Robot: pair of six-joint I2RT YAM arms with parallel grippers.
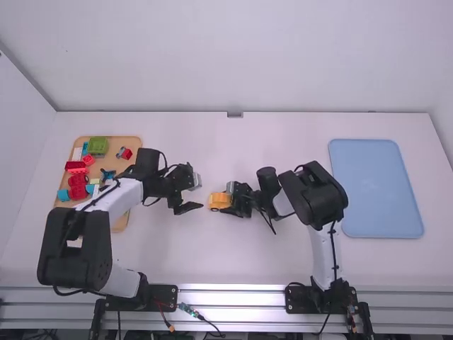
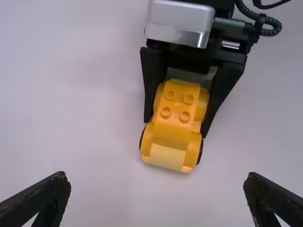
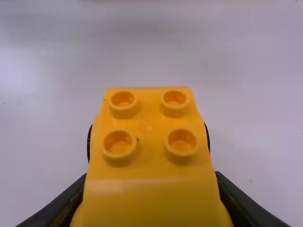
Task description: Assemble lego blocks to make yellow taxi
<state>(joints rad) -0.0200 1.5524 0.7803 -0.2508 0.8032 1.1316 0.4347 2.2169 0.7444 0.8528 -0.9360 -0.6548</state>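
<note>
My right gripper is pinching the yellow car by its sides, four studs showing on top. Just across from it, my left gripper is holding its fingers wide apart, gripping nothing. Both are working over the white table. Behind my left gripper, a tan tray is carrying coloured blocks; well behind my right, a blue tray is lying. Beyond both, a pale wall is rising.
</note>
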